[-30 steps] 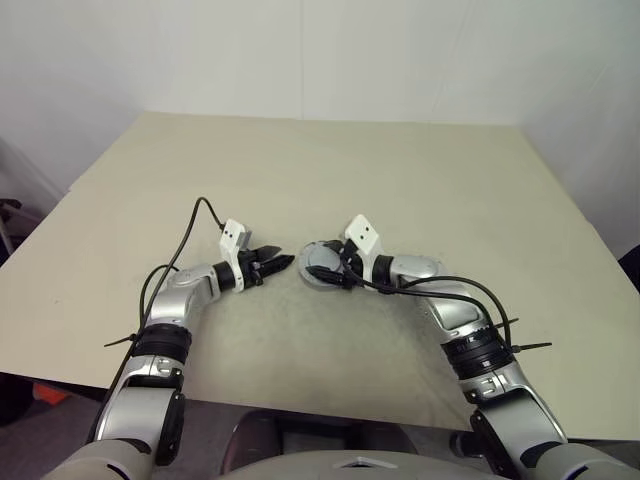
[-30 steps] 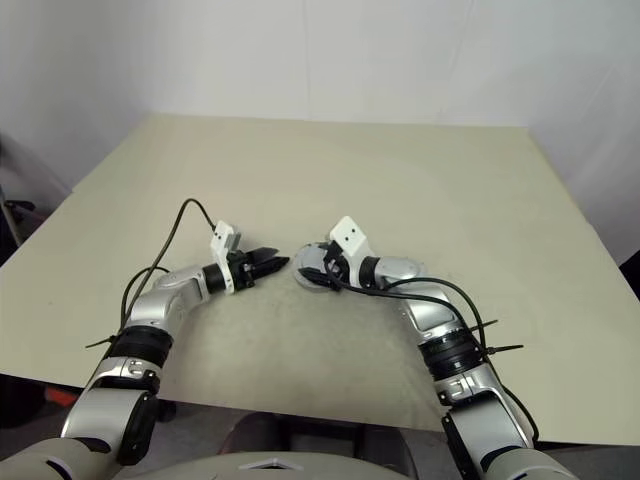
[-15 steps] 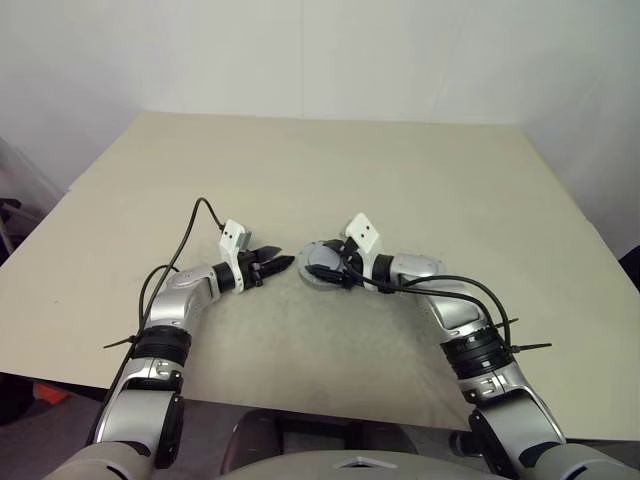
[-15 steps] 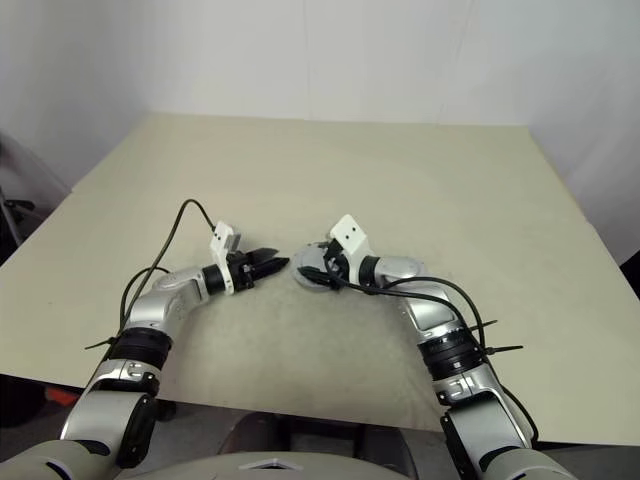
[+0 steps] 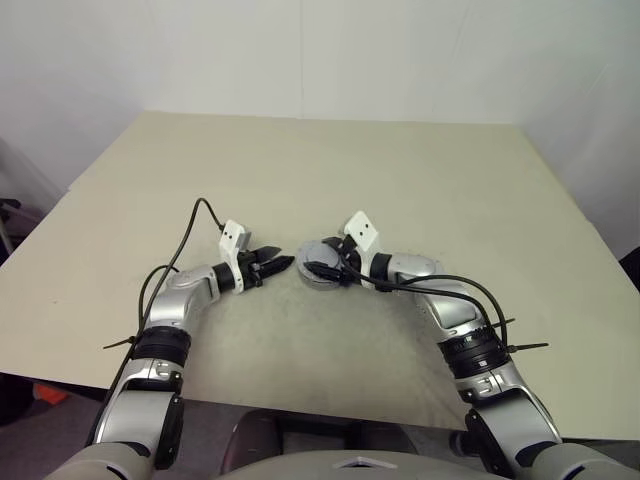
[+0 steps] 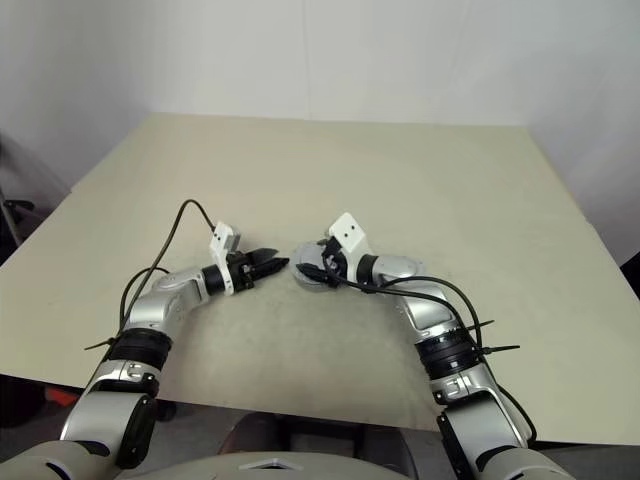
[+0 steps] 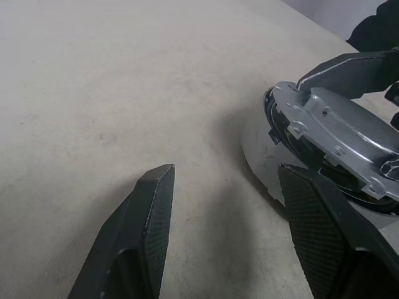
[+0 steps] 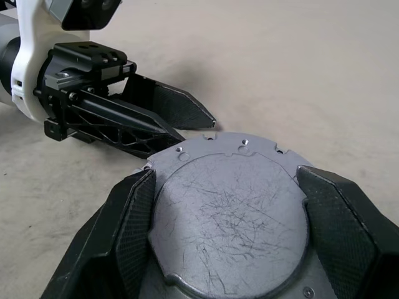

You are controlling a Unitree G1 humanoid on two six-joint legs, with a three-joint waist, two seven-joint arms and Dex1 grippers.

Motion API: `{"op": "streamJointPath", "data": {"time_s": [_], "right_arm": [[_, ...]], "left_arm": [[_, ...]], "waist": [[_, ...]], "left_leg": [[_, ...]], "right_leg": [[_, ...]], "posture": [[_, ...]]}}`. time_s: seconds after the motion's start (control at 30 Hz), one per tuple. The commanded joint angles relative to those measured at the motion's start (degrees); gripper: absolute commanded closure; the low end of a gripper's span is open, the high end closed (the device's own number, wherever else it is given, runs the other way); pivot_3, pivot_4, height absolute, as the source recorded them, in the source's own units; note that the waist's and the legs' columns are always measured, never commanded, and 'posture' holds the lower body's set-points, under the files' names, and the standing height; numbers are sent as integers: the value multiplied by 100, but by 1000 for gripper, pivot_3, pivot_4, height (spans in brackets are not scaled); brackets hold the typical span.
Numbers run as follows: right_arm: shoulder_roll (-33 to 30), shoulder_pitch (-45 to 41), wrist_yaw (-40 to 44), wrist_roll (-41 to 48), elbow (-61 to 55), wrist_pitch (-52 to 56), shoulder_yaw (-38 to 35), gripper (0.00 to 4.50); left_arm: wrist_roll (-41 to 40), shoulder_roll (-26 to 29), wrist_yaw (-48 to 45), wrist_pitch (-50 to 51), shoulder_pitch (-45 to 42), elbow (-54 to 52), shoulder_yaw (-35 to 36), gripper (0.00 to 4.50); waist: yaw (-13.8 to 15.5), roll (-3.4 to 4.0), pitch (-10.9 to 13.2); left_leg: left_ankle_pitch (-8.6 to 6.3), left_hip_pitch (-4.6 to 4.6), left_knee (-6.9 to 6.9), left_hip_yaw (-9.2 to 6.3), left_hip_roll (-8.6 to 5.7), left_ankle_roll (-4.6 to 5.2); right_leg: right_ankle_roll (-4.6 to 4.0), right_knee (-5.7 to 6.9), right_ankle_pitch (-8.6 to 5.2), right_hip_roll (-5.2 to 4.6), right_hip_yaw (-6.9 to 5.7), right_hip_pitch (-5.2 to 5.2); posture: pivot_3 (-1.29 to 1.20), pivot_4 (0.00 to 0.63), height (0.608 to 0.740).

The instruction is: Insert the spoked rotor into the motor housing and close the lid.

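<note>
A round grey metal disc (image 8: 227, 205) with a flat scratched face and small holed tabs around its rim sits between the fingers of my right gripper (image 5: 325, 268), which is shut on its sides. In the left wrist view the disc (image 7: 336, 134) lies about level on top of a pale round part that stands on the table, with dark parts under it. No ribs or coils show, so I cannot tell whether it is the motor housing or the lid. The spoked rotor is out of view. My left gripper (image 5: 276, 264) is open and holds nothing, its tips just left of the disc.
The beige table (image 5: 400, 170) stretches wide beyond and to both sides of the arms. A white wall stands behind its far edge. A black cable (image 5: 190, 225) loops over the left forearm.
</note>
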Motion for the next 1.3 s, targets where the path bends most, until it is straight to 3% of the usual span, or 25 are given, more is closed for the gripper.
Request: {"op": "streamJointPath", "data": {"time_s": [0.03,1.3], "right_arm": [[48,-216,-99,-122,62,-249,39,1354],[-322,-32,-98,-434,421,-132,346,1354]], "left_arm": [[-41,37,12,-44,-16,-46,46,1718],[-40,32,15,-36,4,-82,34,1718]], "waist": [[-1,0,0],[5,-1,-1]], "left_leg": [[0,0,0,0,0,0],[-8,22,0,0,0,-20]], "right_leg": [[0,0,0,0,0,0],[0,4,0,0,0,36]], "posture": [[0,0,740],[0,0,740]]}}
